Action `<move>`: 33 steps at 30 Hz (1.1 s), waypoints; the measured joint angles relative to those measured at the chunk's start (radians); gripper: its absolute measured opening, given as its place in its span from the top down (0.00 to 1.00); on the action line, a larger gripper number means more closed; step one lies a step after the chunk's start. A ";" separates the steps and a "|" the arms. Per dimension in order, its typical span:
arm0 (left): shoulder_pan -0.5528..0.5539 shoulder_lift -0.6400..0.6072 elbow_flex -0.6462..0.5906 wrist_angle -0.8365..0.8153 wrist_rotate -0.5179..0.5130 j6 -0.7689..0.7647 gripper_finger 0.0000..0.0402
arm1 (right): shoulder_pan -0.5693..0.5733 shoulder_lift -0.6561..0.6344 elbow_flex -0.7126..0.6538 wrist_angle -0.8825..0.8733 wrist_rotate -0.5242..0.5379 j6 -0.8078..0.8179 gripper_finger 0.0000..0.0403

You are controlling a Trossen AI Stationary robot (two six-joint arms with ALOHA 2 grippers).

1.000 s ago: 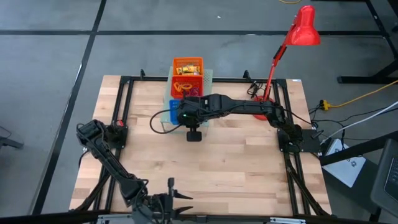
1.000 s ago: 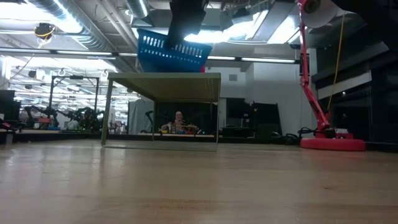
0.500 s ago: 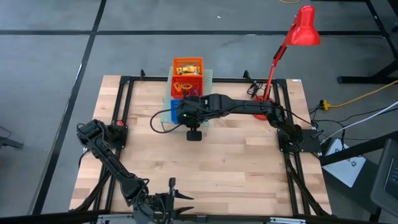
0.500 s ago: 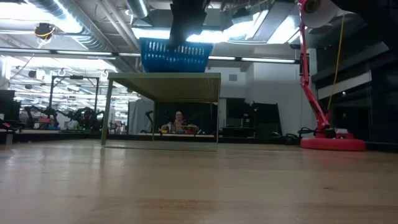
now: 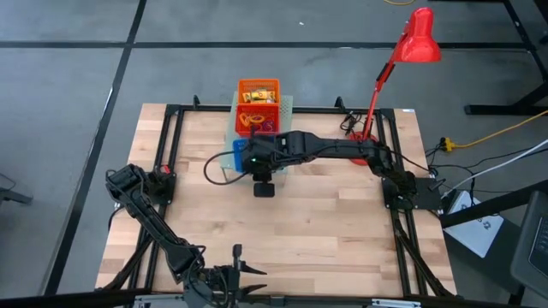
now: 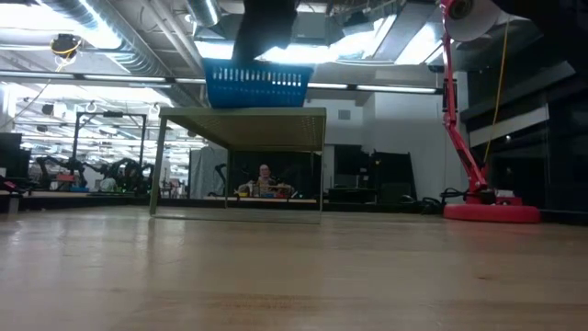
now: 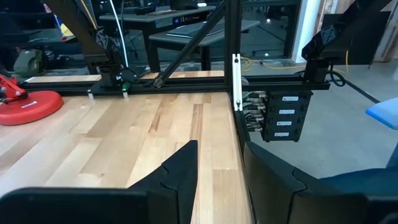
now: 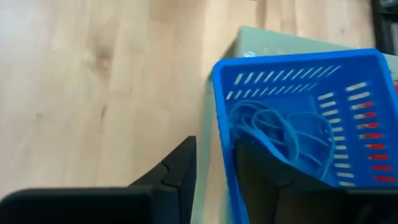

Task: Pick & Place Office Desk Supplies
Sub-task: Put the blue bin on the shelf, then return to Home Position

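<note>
From above, I see my right gripper [image 5: 259, 168] over the blue basket [image 5: 243, 145], which sits on the pale green shelf [image 5: 224, 160] in front of the orange basket [image 5: 258, 104]. My left gripper [image 5: 233, 275] waits at the table's [image 5: 325, 231] near edge. At table height, the blue basket [image 6: 256, 85] rests level on the shelf top. My left wrist shows fingers [image 7: 180, 174] spread, nothing between them. My right wrist shows fingers [image 8: 177, 168] parted astride the basket wall, blue loops [image 8: 283, 134] inside.
</note>
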 joint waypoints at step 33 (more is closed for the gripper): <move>0.002 0.000 0.000 0.000 0.001 0.025 0.68 | 0.024 -0.047 0.010 0.090 -0.008 -0.012 0.72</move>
